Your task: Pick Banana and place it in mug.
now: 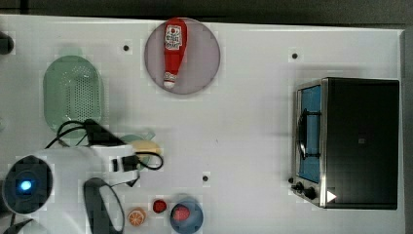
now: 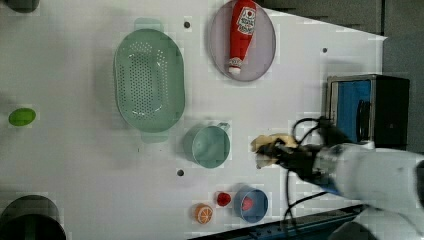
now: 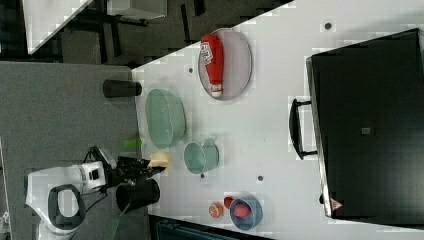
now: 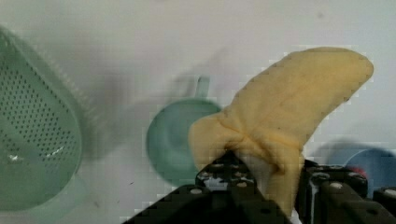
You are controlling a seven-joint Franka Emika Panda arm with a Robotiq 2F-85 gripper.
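My gripper (image 4: pixel 273 179) is shut on the pale yellow banana (image 4: pixel 280 112), which sticks out past the black fingers (image 4: pixel 224 172) and hangs above the table. The round green mug (image 4: pixel 170 140) stands upright on the white table, beyond and beside the banana. In the left view the banana (image 2: pixel 267 147) is to the right of the mug (image 2: pixel 207 145), a short gap apart, with the gripper (image 2: pixel 276 152) behind it. In the top view the banana (image 1: pixel 147 146) shows at the arm's tip and the mug (image 1: pixel 141 137) is mostly hidden under the arm. In the right view the banana (image 3: pixel 160 160) is left of the mug (image 3: pixel 200 157).
An oval pale-green perforated basket (image 2: pixel 149 82) lies close to the mug. A ketchup bottle (image 2: pixel 242 30) rests on a grey plate (image 2: pixel 262 60). A blue bowl (image 2: pixel 252 204), an orange slice (image 2: pixel 203 213) and a small red item (image 2: pixel 223 199) sit near the table's edge. A toaster oven (image 2: pixel 367 107) stands at the left view's right.
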